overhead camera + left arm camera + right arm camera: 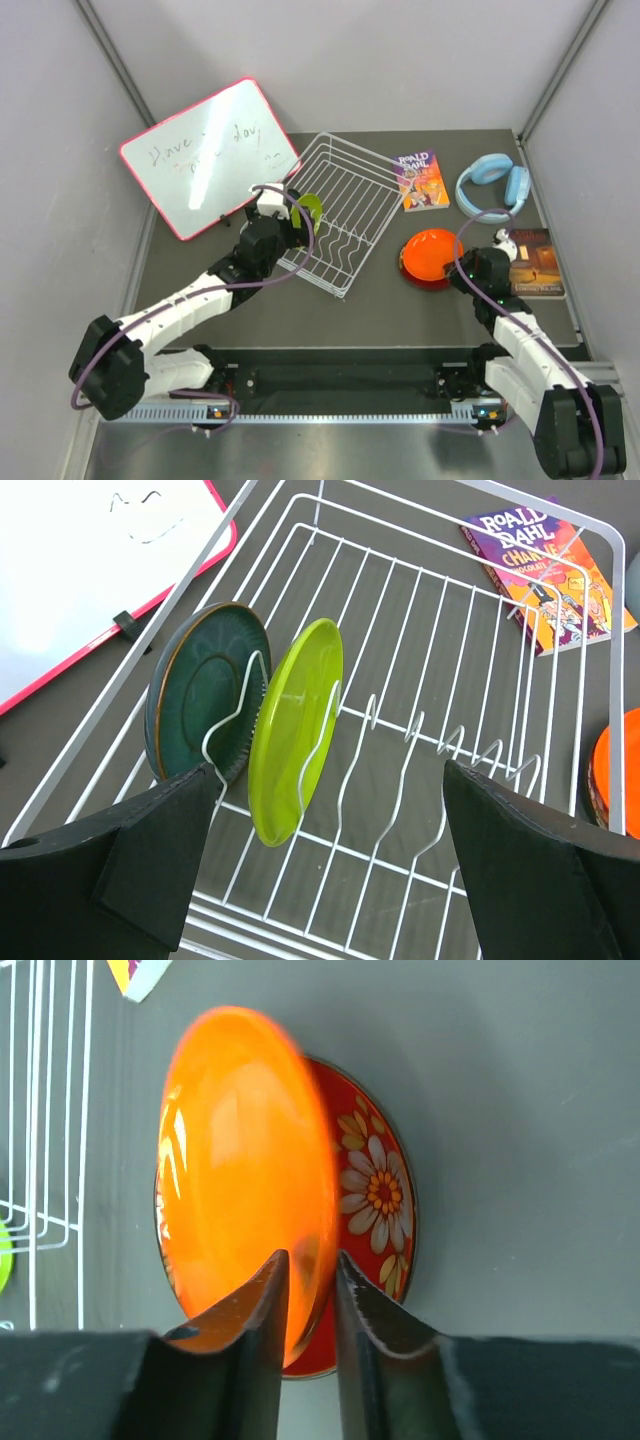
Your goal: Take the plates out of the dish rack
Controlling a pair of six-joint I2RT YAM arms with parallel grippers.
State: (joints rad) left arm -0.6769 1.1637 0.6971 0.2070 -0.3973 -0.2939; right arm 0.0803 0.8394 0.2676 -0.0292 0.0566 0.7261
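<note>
Two of the four plates are out of the dish rack (340, 200) and two remain inside. To the right of the rack, clear of its wires, the dark red flowered plate (380, 1190) lies flat on the table (380, 300). The orange plate (240, 1150) is tilted over it, its rim pinched between the narrow jaws of the right gripper (310, 1257), so the stacking looks nearly finished. At the rack's left end the lime green plate (295, 730) and the dark teal plate (200, 695) stand on edge in adjacent dividers. The left gripper (325, 785) hovers over that end, spread wide and holding nothing, probably lining up on the green plate
</note>
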